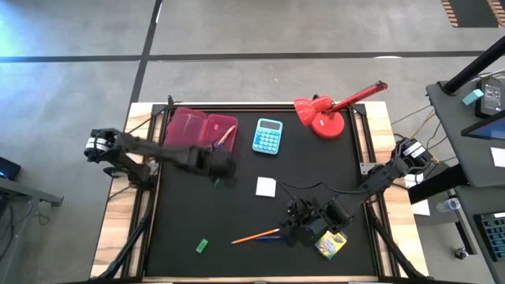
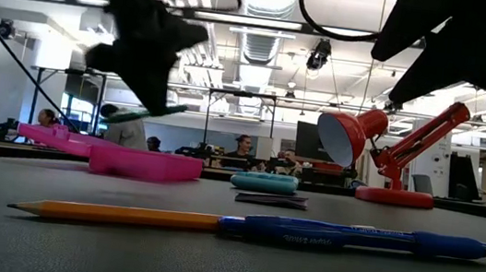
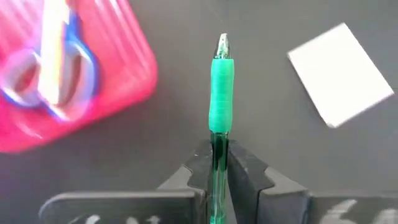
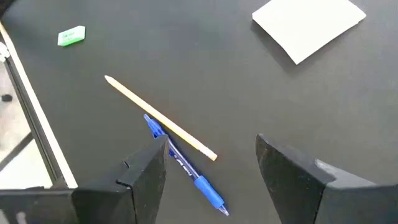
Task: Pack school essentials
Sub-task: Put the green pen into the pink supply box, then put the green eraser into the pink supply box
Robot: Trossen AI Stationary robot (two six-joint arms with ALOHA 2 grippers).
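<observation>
My left gripper [image 3: 217, 163] is shut on a green pen [image 3: 221, 87], in the air beside the open pink pencil case [image 1: 201, 130]; the low view shows the pen [image 2: 145, 115] well above the table. Blue-handled scissors [image 3: 53, 74] lie in the case, with an orange pencil [image 1: 225, 136]. My right gripper [image 4: 211, 146] hangs open over another orange pencil [image 4: 158, 116] and a blue pen [image 4: 186, 169] that lie side by side on the table, touching neither. The white pad [image 1: 266, 187], green eraser [image 1: 202, 246] and crayon box [image 1: 331, 244] lie flat on the mat. My left gripper pinches the green pen's clear barrel [image 3: 217, 146] just behind its green grip, between the two fingers. The pen lies along the fingers and sticks out forward past their tips, tip end away from the wrist. It is lifted clear of the table, roughly level.
A light-blue calculator [image 1: 268, 136] lies right of the case, and a red desk lamp [image 1: 327, 114] stands at the far right corner. The black mat [image 1: 181, 213] is bare between the case and the eraser. People sit in the room beyond the far edge.
</observation>
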